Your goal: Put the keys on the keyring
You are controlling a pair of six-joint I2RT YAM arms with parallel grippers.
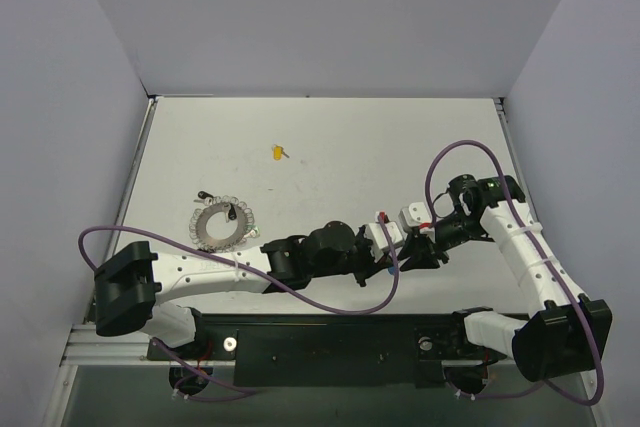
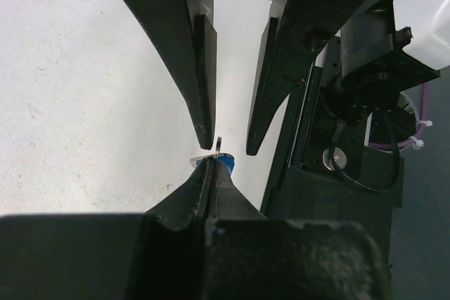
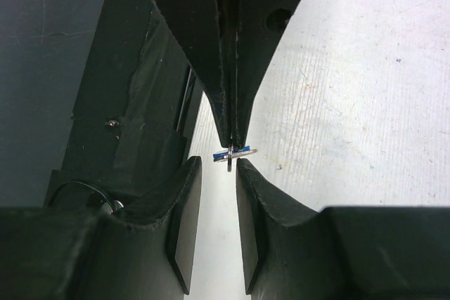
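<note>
My left gripper [image 2: 211, 163] is shut on the blue-headed key [image 2: 225, 162], which pokes out of its tips with a small metal ring [image 3: 230, 159] on it. My right gripper [image 3: 218, 165] is open, tip to tip with the left one, its fingertips [image 3: 193, 166] on either side of the key [image 3: 219, 152] without touching it. In the top view both grippers [image 1: 395, 257] [image 1: 414, 253] meet near the table's front middle. The silvery keyring [image 1: 222, 224] lies flat at the left. The yellow-headed key [image 1: 277, 152] lies at mid-table. The green key is out of view.
A small dark piece [image 1: 203, 190] lies just beyond the keyring. Purple cables [image 1: 330, 302] loop off both arms. The black mounting rail [image 1: 330, 347] runs along the near edge. Grey walls enclose the table [image 1: 400, 137] on three sides.
</note>
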